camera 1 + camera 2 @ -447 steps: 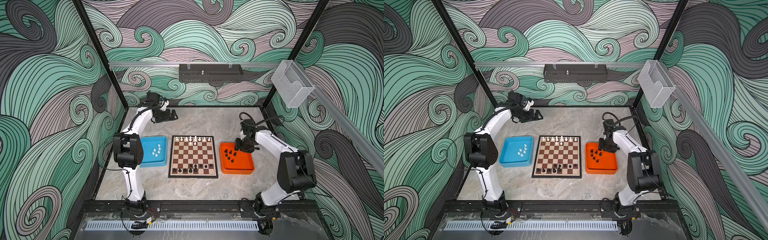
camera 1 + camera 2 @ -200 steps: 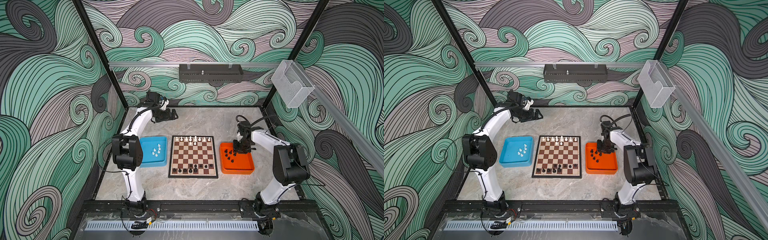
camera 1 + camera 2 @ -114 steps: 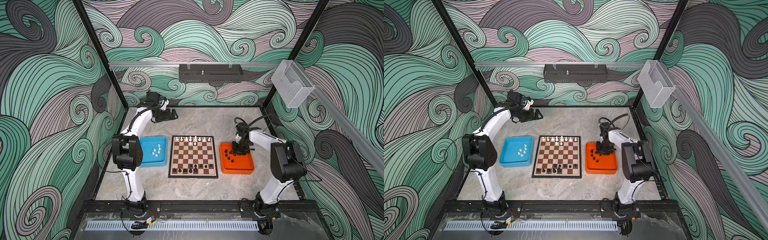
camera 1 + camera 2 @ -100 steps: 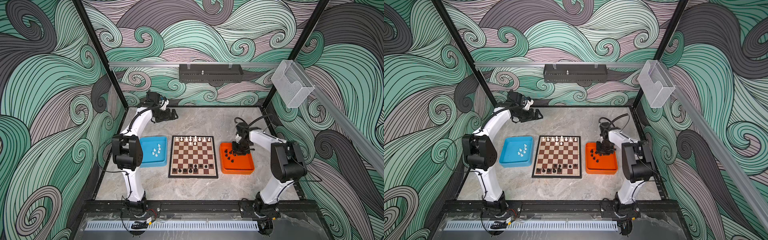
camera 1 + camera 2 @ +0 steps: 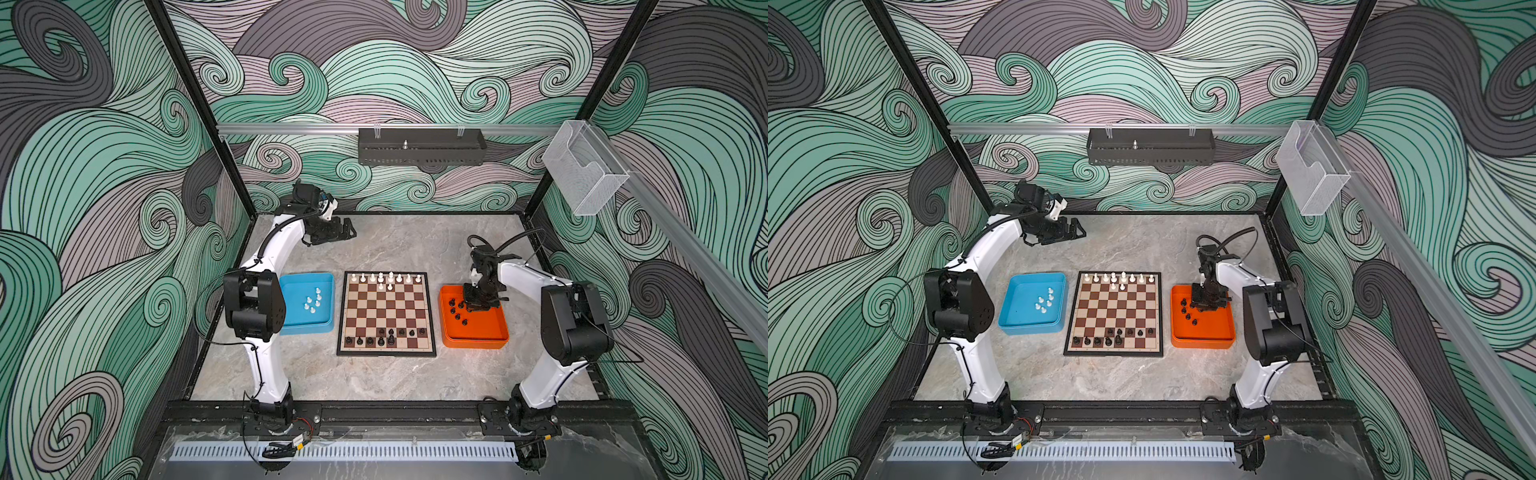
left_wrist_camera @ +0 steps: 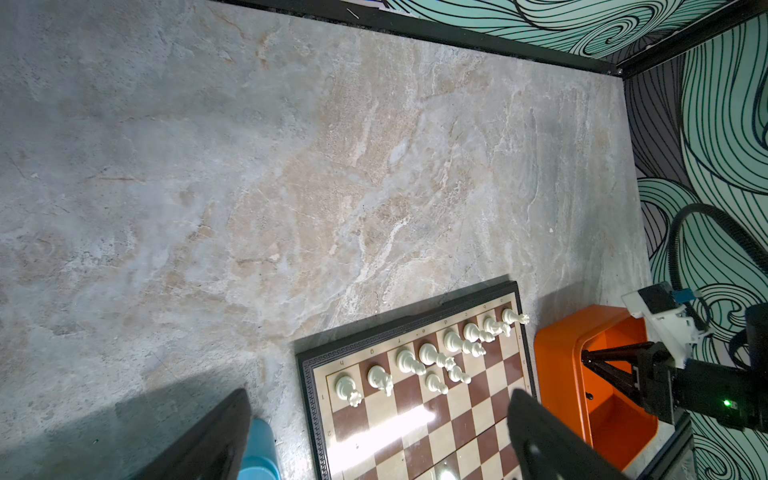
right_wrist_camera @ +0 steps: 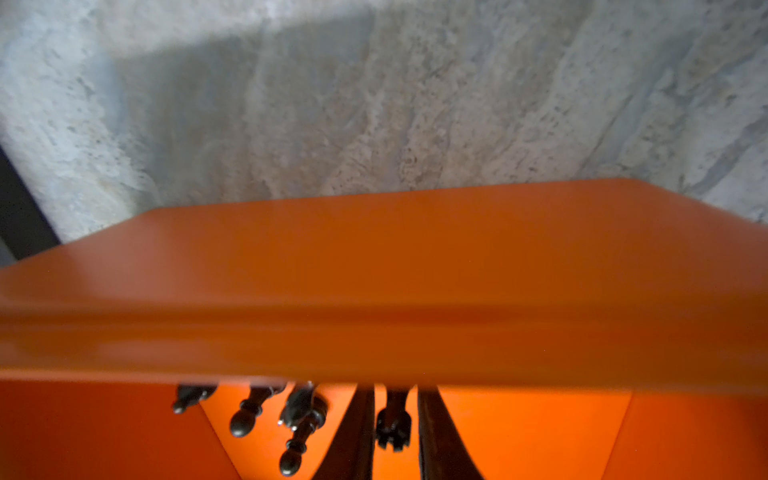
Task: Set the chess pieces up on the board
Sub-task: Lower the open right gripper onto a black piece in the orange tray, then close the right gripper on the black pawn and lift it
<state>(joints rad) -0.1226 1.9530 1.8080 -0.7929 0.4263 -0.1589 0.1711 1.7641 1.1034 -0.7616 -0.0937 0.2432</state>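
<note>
The right gripper (image 5: 478,306) is lowered inside the orange tray (image 5: 473,343), close to its far wall, and its fingers (image 7: 361,436) are closing around one crowned black piece (image 7: 392,428) (loose black chessmen (image 7: 245,419) lie just beside it). The left gripper (image 5: 352,232) is held above bare desk (image 5: 415,249) near the far-left corner, well apart from every object, with its fingers (image 6: 216,440) spread wide. The board (image 5: 374,311) is laid between the blue tray (image 5: 307,328) and the orange tray, a narrow strip of desk being left at each side edge; white pieces (image 5: 384,277) are lined along its far edge and black pieces (image 5: 386,337) near its near edge, the middle ranks being left open.
</note>
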